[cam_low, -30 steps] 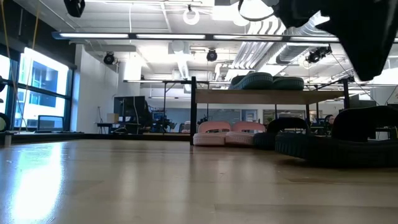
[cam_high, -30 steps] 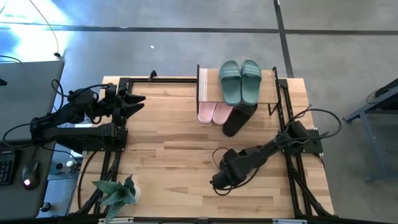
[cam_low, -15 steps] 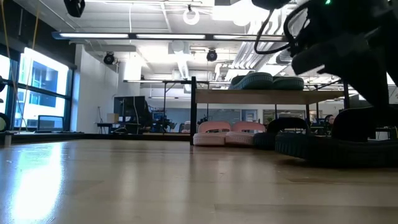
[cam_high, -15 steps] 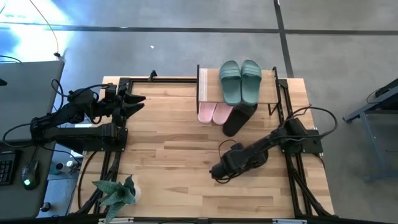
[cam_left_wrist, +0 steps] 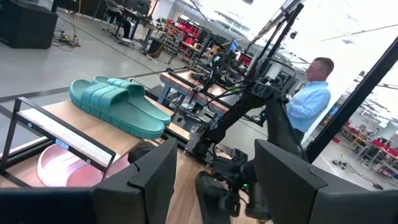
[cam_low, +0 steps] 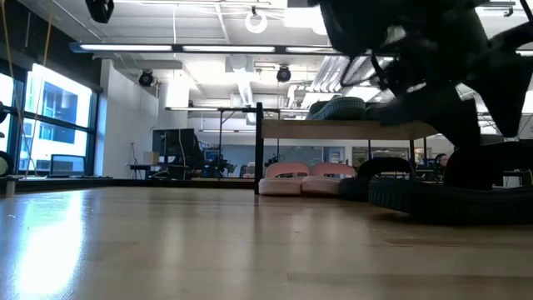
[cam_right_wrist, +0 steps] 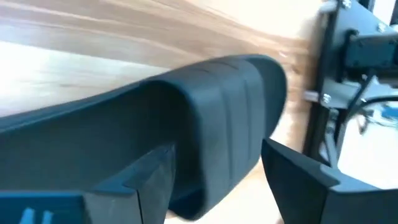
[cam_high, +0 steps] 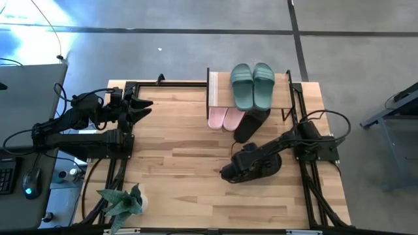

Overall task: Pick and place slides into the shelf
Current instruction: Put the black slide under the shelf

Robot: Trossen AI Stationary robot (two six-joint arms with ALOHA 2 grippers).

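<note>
Right gripper (cam_right_wrist: 214, 168) half open over my black slide (cam_right_wrist: 205, 124) on the table | step: grab it | next: close on strap, lift to shelf (cam_high: 219, 91) | left gripper (cam_high: 145, 108) open, waiting.

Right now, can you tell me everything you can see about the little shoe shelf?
The shelf is a small rack with two levels, standing at the far edge of the table. Its top board looks like light wood with a white strip on the edge, held up by thin black metal posts. Two green slides lie side by side on top. Underneath, two pink slides sit together, and a black slide beside them pokes out at the front.
</note>
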